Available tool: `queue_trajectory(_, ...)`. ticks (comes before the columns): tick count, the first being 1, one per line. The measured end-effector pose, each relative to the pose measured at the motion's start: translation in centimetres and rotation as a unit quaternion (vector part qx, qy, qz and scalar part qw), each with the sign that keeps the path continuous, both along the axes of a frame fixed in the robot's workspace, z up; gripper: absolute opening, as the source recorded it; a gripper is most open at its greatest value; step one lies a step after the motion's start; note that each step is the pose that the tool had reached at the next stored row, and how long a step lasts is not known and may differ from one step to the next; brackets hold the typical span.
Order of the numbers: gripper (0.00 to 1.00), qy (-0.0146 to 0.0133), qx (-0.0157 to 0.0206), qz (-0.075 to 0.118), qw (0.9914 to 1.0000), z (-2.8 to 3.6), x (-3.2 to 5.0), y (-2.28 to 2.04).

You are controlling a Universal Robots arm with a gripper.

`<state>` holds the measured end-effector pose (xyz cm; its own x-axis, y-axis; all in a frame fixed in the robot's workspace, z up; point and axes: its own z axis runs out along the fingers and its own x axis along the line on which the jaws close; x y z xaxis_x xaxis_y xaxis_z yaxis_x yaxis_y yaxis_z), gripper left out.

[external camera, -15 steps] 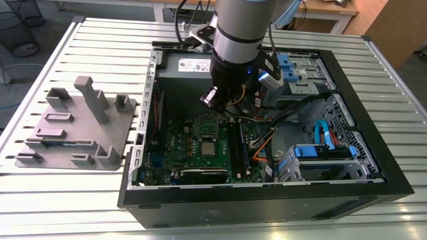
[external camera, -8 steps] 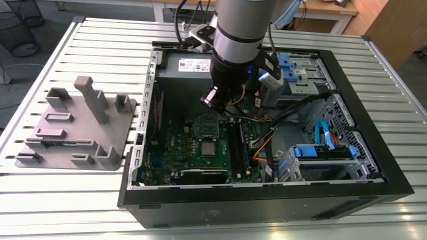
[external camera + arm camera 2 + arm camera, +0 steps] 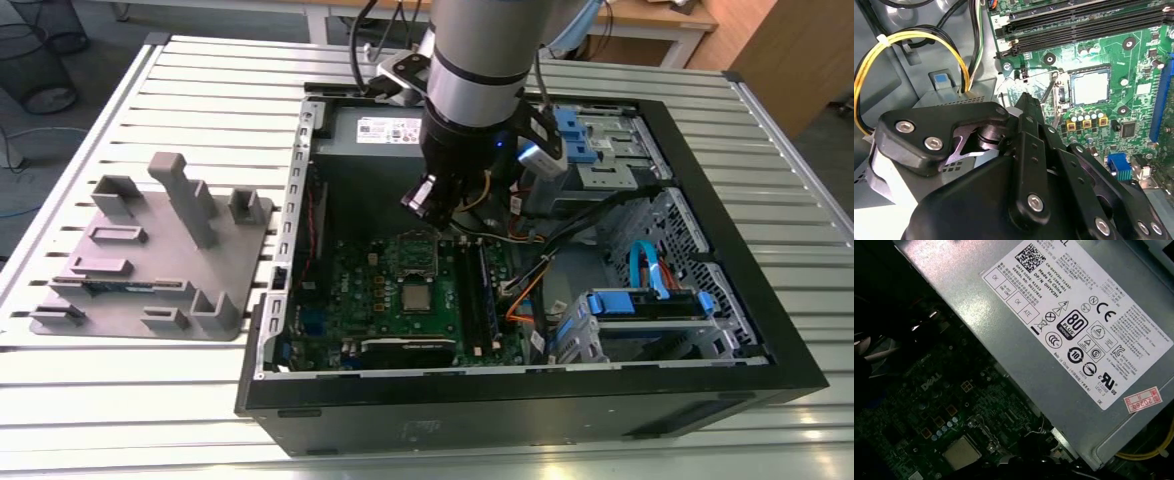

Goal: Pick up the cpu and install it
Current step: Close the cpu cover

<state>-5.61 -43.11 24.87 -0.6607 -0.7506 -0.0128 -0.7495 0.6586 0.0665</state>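
The cpu (image 3: pixel 418 297) is a small silver square lying flat in the socket on the green motherboard (image 3: pixel 360 290) inside the open computer case. Both wrist views show it too, as a bright square (image 3: pixel 1089 87) beside the raised metal socket frame (image 3: pixel 1046 95), and as a pale square (image 3: pixel 961 452) low on the dark board. My gripper (image 3: pixel 430 200) hangs above the board, near the power supply and behind the socket frame (image 3: pixel 418 252). It is apart from the cpu. Its black linkage (image 3: pixel 1026 102) covers much of the second wrist view.
A grey moulded tray (image 3: pixel 147 260) with upright posts stands on the slatted table at the exterior view's left. In the case are the power supply (image 3: pixel 380 128), memory sticks (image 3: pixel 474 290), blue-tabbed drive cages (image 3: pixel 647 300) and loose cables (image 3: pixel 914 37). Case walls (image 3: pixel 534 400) ring the board.
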Motion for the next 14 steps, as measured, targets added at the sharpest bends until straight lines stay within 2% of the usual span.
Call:
queue_trajectory(5,0.11,0.0,-0.0028,0.004,0.99999,-0.01,0.01,-0.31)
queue_trajectory(14,0.11,-0.0001,-0.0033,0.007,0.99997,-0.01,0.01,-1.5)
